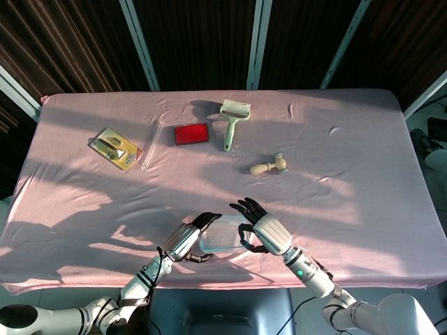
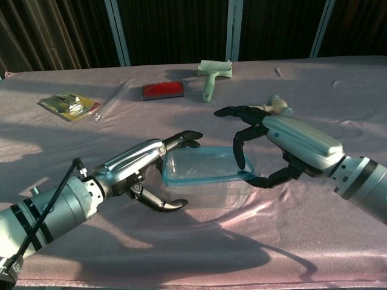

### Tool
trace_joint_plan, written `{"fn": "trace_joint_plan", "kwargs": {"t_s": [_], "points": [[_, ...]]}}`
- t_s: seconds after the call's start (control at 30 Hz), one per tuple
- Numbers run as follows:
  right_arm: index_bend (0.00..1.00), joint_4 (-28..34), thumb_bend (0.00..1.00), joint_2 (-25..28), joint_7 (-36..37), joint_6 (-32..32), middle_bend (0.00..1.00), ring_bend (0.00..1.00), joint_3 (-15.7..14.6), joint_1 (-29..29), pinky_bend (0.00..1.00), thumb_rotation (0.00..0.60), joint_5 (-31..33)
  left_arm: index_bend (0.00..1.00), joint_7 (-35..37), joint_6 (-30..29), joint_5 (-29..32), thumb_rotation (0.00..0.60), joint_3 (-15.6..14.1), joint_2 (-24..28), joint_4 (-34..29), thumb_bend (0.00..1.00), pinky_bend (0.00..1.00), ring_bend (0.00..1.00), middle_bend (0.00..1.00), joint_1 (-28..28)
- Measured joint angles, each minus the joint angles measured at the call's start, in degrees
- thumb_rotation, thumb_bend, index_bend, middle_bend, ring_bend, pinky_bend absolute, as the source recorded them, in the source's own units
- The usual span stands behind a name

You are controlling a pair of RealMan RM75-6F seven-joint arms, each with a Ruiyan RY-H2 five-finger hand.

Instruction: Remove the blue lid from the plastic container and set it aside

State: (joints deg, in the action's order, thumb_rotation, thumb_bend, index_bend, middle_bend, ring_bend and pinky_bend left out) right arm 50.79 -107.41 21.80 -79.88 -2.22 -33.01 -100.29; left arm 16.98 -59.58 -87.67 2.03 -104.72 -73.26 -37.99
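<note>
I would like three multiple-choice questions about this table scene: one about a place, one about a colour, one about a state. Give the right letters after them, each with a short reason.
1. Where is the plastic container?
A. at the far edge of the table
B. near the front edge, between the two robot hands
C. beside the yellow packet

2. What colour is the flat rectangular thing next to the pale green roller?
A. red
B. black
C. white

3. What is the state of the blue lid?
A. lying apart on the cloth
B. hanging from the left robot hand
C. on the container

Answers:
1 B: both views show it between the left robot hand and the right robot hand, close to the front edge.
2 A: it is plainly red.
3 C: the blue rim sits on top of the clear box.
</note>
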Motion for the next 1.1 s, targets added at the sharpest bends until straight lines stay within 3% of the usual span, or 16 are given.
{"fn": "trace_joint_plan", "kwargs": {"t_s": [0.23, 0.37, 0.53, 0.77, 1.1], "points": [[0.76, -0.23, 0.49, -0.37, 0.02, -0.88, 0.21, 0.02, 0.26, 0.02, 0.00, 0.600, 0.06, 0.00, 11.63, -4.20, -4.99, 0.600, -1.29, -0.57, 3.01, 0.33, 0.32, 0.25, 0.40, -0.32], [0.78, -0.30, 0.49, -0.34, 0.03, -2.23, 0.22, 0.02, 0.61, 0.06, 0.00, 0.600, -0.12, 0.00, 13.50, -6.25, -6.44, 0.600, -1.86, -0.75, 4.42, 0.33, 0.21, 0.11, 0.26, -0.32], [0.78, 0.05, 0.49, 0.36, -0.65, -3.52, 0.22, 0.02, 0.96, 0.11, 0.00, 0.600, -0.34, 0.00, 12.75, -7.96, -7.22, 0.600, -2.10, -0.57, 5.65, 0.33, 0.12, 0.02, 0.16, -0.05], [0.79, 1.69, 0.49, 2.58, -2.80, -4.99, 0.22, 0.03, 1.07, 0.20, 0.00, 0.600, -1.00, 0.00, 9.19, -10.16, -7.67, 0.600, -2.23, 0.55, 7.12, 0.33, 0.07, 0.00, 0.02, 0.74], [0.79, 1.64, 0.49, 7.54, -8.08, -6.96, 0.22, 0.03, 1.39, 0.73, 0.00, 0.600, -1.61, 0.00, 6.88, -14.46, -8.47, 0.600, -2.52, 5.41, 5.47, 0.33, 0.06, 0.00, 0.00, 2.61]]}}
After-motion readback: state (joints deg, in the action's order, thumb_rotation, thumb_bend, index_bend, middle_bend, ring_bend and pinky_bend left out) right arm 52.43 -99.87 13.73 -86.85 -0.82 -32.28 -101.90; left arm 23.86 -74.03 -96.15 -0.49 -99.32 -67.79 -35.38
